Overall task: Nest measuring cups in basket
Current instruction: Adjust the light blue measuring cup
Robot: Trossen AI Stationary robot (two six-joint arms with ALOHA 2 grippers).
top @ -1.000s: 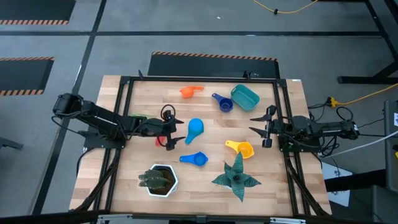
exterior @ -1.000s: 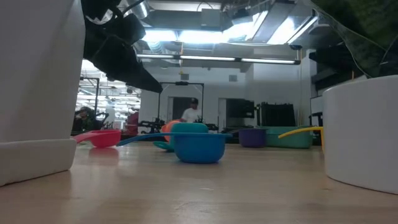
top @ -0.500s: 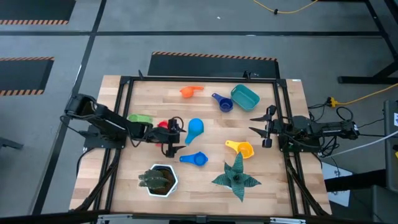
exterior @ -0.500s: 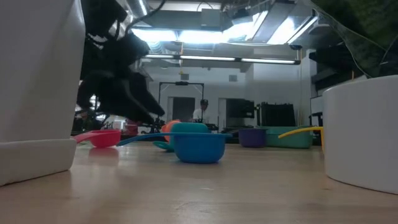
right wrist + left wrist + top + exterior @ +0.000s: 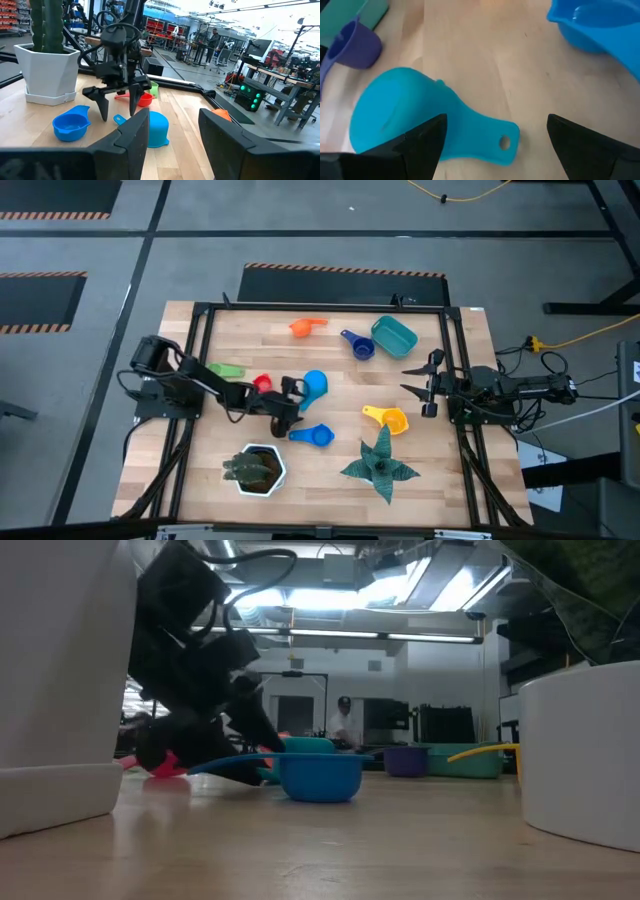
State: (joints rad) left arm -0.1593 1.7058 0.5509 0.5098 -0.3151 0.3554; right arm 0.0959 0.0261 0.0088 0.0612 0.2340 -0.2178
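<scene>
My left gripper (image 5: 296, 404) is open and low over the table. Its fingers stand on either side of the light blue cup's handle (image 5: 503, 145) without touching it. That cup (image 5: 313, 385) lies mouth down on the wood. A blue cup (image 5: 316, 435) sits just nearer, with a red cup (image 5: 262, 383) and a green cup (image 5: 226, 370) beside the left arm. An orange cup (image 5: 307, 326), a dark blue cup (image 5: 357, 344) and a yellow cup (image 5: 388, 419) lie apart. The teal basket (image 5: 394, 335) stands far right. My right gripper (image 5: 409, 381) waits open at the right.
A white hexagonal pot with a dark plant (image 5: 256, 469) stands near the front edge. A green star-shaped plant (image 5: 380, 465) lies near the yellow cup. A black frame (image 5: 200, 330) borders the table. A person (image 5: 345, 720) stands in the room beyond.
My left gripper has moved toward the table's right and come down to the light blue cup's handle, dropping low over the table. The green and red cups, earlier under the arm, now show. No cup has moved.
</scene>
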